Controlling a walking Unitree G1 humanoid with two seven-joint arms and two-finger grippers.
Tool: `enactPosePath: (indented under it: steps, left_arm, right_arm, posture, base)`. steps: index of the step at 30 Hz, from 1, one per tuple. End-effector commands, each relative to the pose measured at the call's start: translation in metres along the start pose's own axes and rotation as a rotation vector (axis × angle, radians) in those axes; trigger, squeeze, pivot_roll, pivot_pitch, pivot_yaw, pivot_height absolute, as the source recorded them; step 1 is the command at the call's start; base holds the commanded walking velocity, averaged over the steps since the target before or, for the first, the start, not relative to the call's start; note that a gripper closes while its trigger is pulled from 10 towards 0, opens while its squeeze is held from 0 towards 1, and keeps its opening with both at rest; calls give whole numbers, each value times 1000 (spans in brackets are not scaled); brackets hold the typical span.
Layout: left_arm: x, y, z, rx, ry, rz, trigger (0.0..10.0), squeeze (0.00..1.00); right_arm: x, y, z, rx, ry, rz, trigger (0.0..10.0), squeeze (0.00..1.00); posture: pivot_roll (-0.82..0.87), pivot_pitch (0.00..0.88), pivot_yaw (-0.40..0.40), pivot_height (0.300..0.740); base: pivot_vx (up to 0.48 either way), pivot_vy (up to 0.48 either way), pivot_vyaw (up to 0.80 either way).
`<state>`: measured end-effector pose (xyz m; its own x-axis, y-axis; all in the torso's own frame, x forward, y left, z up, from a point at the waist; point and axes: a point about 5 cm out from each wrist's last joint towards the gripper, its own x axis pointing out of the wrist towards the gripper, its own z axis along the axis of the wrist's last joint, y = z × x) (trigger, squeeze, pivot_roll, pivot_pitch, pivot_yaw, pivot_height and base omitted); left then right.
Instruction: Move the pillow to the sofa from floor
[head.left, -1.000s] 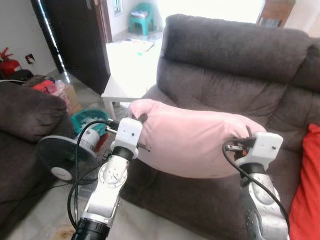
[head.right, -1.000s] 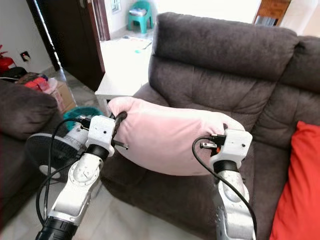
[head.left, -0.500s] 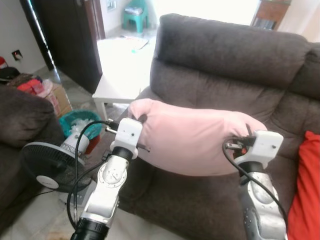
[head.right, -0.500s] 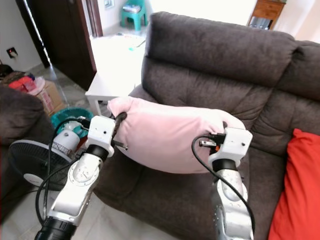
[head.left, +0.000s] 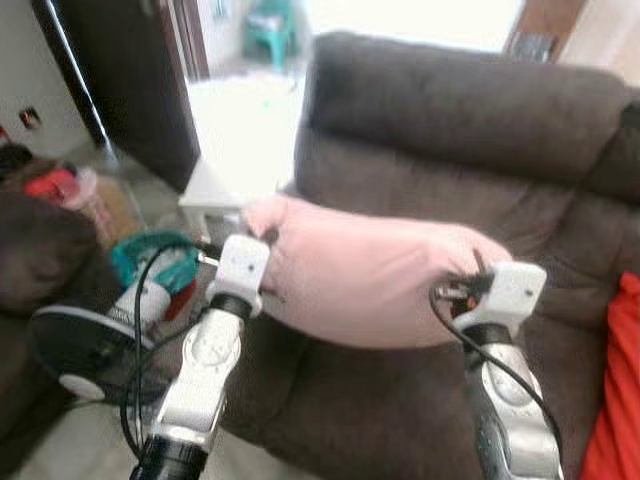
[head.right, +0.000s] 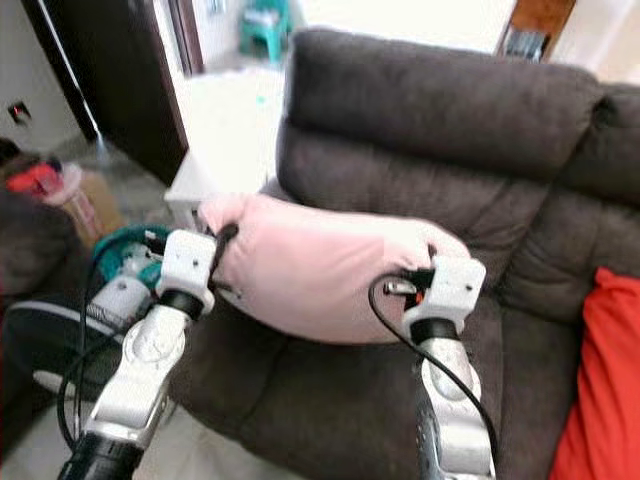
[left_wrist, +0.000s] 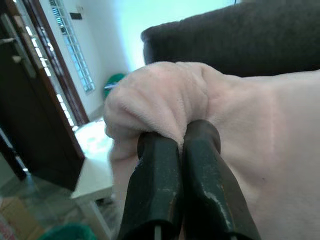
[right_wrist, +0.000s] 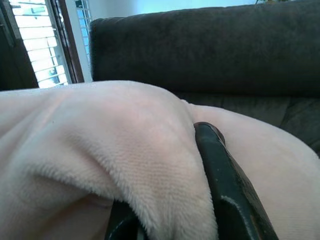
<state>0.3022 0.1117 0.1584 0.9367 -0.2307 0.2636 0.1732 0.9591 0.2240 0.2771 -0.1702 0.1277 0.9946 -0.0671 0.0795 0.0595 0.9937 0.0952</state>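
Note:
A long pale pink pillow (head.left: 370, 280) hangs in the air between my two arms, over the seat of the dark grey sofa (head.left: 470, 120). My left gripper (left_wrist: 181, 131) is shut on the pillow's left corner (left_wrist: 160, 100), its two black fingers pinching a fold of plush. My right gripper (right_wrist: 192, 150) is shut on the pillow's right end, with fabric (right_wrist: 100, 145) draped over one finger (right_wrist: 220, 175). The sofa's backrest (right_wrist: 200, 50) rises just behind the pillow.
A red cushion (head.right: 610, 380) lies at the sofa's right end. A white low table (head.left: 215, 185) stands left of the sofa by a dark door (head.left: 120, 60). A floor fan (head.left: 80, 345), a teal basket (head.left: 150, 255) and a second dark armchair (head.left: 30, 260) crowd the floor on the left.
The whole view has shifted and blurred, so the camera has moved. Both grippers still hold the pillow at the same height between them.

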Motion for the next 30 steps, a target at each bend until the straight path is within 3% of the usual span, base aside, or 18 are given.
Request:
enactPosePath:
  steps: [1,4,5,9,11,12,13,15,17,18,20,22,23,24,28,30]
  left_arm:
    - [2,-8,1,-76,11,-77,10000,0]
    - [2,-10,0,-98,21,-117,10000,0]
    - [-4,-23,-1,-151,76,-305,10000,0]
    - [-6,-27,0,-220,108,-385,10000,0]
    - [-7,-28,3,-216,113,-440,10000,0]
    - [-7,-26,4,-85,102,-506,10000,0]
    - [-7,-26,4,-85,102,-506,10000,0]
    - [-3,-21,5,107,85,-565,10000,0]
    - [-3,-21,5,107,85,-565,10000,0]
    - [3,-14,5,163,73,-542,10000,0]
    - [7,-8,7,185,62,-519,10000,0]
    - [14,2,13,81,49,-426,10000,0]
    - [14,2,13,81,49,-426,10000,0]
    - [13,3,12,10,61,-374,10000,0]
    - [5,-1,1,-87,127,-292,10000,0]
    - [-4,-11,-5,-185,169,-313,10000,0]
  right_arm:
    - [5,-6,22,-33,-90,-26,10000,0]
    - [6,-8,21,-44,-83,-31,10000,0]
    - [11,-12,17,-134,-43,-31,10000,0]
    - [15,-11,20,-157,-43,-10,10000,0]
    - [17,-10,22,-180,-47,9,10000,0]
    - [21,-8,24,-199,-47,25,10000,0]
    - [21,-8,24,-199,-47,25,10000,0]
    - [24,-6,26,-210,-50,39,10000,0]
    - [24,-6,26,-210,-50,39,10000,0]
    - [24,-6,26,-204,-49,37,10000,0]
    - [24,-6,25,-200,-47,35,10000,0]
    - [23,-6,24,-184,-42,31,10000,0]
    - [23,-6,24,-184,-42,31,10000,0]
    - [22,-5,23,-179,-40,34,10000,0]
    - [22,-4,22,-181,-30,47,10000,0]
    - [24,-3,20,-208,0,63,10000,0]
  posture:
    - [77,24,-45,740]
    - [77,24,-45,740]
    - [83,25,-48,740]
    - [85,26,-48,740]
    - [84,28,-54,740]
    - [89,29,-58,740]
    - [89,29,-58,740]
    - [93,27,-59,740]
    - [93,27,-59,740]
    - [92,28,-59,740]
    - [92,28,-59,740]
    - [90,30,-56,740]
    - [90,30,-56,740]
    - [89,31,-56,740]
    - [86,31,-60,740]
    - [88,30,-63,740]
  base:
    - [0,0,0]
    - [0,0,0]
    - [0,0,0]
    - [0,0,0]
    - [0,0,0]
    - [0,0,0]
    - [0,0,0]
    - [0,0,0]
    - [0,0,0]
    - [0,0,0]
    - [0,0,0]
    - [0,0,0]
    - [0,0,0]
    - [0,0,0]
    - [0,0,0]
    - [0,0,0]
